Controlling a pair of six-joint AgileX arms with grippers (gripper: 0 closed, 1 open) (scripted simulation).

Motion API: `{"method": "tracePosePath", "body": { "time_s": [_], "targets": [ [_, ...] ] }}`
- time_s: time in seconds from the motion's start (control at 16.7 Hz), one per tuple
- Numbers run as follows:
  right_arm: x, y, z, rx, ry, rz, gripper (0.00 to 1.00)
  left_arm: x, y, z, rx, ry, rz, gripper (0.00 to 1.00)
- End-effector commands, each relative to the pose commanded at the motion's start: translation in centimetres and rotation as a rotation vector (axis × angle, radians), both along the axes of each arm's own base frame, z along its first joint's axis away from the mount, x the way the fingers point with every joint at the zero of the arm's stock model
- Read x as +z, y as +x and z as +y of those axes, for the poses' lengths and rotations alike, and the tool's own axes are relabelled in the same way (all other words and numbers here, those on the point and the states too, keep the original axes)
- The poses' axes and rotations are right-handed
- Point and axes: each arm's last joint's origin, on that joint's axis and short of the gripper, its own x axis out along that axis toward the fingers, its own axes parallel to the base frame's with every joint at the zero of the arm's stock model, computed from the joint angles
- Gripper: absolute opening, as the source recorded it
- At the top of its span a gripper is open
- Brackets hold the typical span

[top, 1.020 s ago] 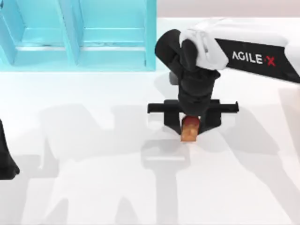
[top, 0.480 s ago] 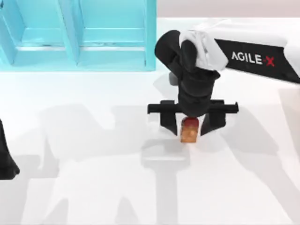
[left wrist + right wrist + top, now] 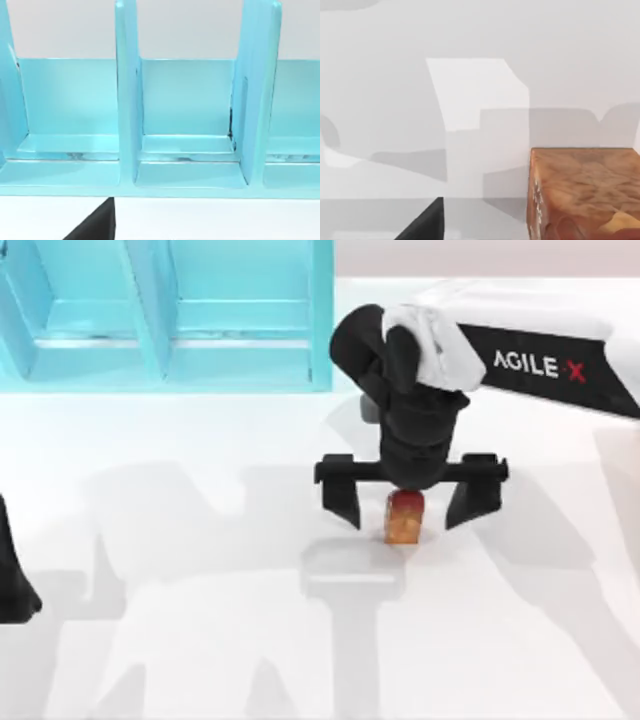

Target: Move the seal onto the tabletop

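The seal (image 3: 404,517), a small block with a red top and an orange-amber base, stands upright on the white tabletop (image 3: 200,640) just right of centre. My right gripper (image 3: 410,502) hangs over it, open, with one black finger (image 3: 343,502) on each side and a clear gap to the block. The right wrist view shows the seal's amber side (image 3: 585,192) close up, resting on the tabletop (image 3: 470,90). My left arm (image 3: 12,580) is parked at the table's left edge.
A turquoise-blue shelf unit (image 3: 165,315) with compartments stands along the back left; the left wrist view faces its dividers (image 3: 127,100). Open white surface lies in front of and to the left of the seal.
The right gripper's fingers have spread apart and let go of the seal, which stays standing on the tabletop. The left arm has not moved.
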Motion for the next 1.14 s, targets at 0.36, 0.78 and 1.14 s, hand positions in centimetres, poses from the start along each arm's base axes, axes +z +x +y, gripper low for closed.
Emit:
{"method": "tracePosePath", "body": {
  "time_s": [0.36,0.78,1.14],
  "targets": [
    [1.2,0.4,0.0,-0.010,0.009,-0.007,1.00,0.0,0.0,0.0,0.000,0.000,0.000,1.00],
    [11.2,0.8,0.6,0.001,0.019,-0.032,1.00,0.0,0.0,0.0,0.000,0.000,0.000,1.00],
    [15.0,0.0,-0.1,-0.002,0.000,0.000,1.00,0.0,0.0,0.0,0.000,0.000,0.000,1.00]
  ]
}}
